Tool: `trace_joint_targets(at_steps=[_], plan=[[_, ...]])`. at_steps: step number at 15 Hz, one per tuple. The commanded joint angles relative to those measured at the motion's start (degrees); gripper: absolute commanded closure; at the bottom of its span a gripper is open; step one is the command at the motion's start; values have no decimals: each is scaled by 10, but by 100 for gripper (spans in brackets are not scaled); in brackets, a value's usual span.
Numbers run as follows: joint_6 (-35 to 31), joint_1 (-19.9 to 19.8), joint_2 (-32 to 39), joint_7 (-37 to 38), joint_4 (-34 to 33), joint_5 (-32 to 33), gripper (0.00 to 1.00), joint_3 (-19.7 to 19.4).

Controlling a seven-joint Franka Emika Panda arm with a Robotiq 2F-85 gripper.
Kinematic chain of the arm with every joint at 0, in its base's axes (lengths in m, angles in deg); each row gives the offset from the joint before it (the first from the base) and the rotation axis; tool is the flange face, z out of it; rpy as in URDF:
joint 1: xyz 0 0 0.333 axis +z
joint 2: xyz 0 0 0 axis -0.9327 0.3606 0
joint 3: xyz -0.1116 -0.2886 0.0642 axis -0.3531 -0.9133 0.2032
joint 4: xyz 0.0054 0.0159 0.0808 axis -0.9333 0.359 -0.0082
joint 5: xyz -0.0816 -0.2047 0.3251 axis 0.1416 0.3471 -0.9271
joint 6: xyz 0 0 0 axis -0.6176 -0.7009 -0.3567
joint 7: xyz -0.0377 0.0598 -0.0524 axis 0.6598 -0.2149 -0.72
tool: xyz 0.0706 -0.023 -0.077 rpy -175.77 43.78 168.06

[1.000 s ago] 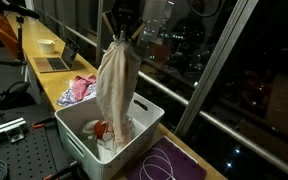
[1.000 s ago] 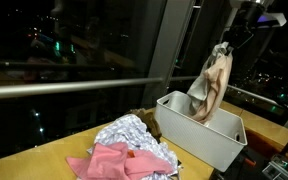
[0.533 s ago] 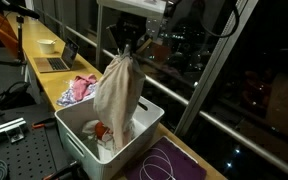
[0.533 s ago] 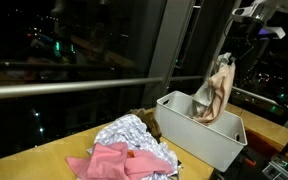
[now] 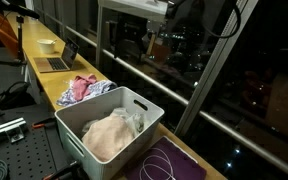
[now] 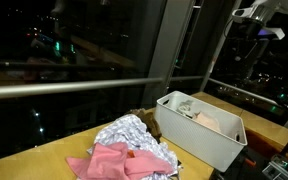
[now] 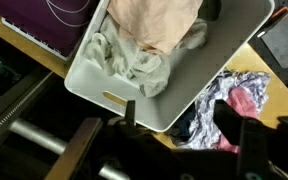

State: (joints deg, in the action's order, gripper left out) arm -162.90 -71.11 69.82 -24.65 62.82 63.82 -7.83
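Observation:
My gripper hangs open above the far rim of a white bin, with nothing between its two dark fingers. A beige cloth lies loose in the bin on top of a pale grey-white cloth. In both exterior views the beige cloth rests inside the bin. The gripper stays high over the bin and is hard to pick out against the dark window.
A pile of pink and patterned clothes lies on the wooden counter beside the bin. A purple mat with a white cable sits on the bin's other side. A laptop stands farther along. Window glass and railing run behind.
The gripper has opened and let go of the beige cloth, which hung from it over the bin; the cloth has dropped into the bin. The arm stays high.

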Motion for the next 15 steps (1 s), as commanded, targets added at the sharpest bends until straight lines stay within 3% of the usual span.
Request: trace_joint_targets(at_steps=[1, 9, 15], plan=[[-18, 24, -16, 9, 18, -7, 0, 30], [-89, 108, 24, 95, 28, 6, 0, 131], [-180, 161, 131, 212, 5, 30, 0, 200]])
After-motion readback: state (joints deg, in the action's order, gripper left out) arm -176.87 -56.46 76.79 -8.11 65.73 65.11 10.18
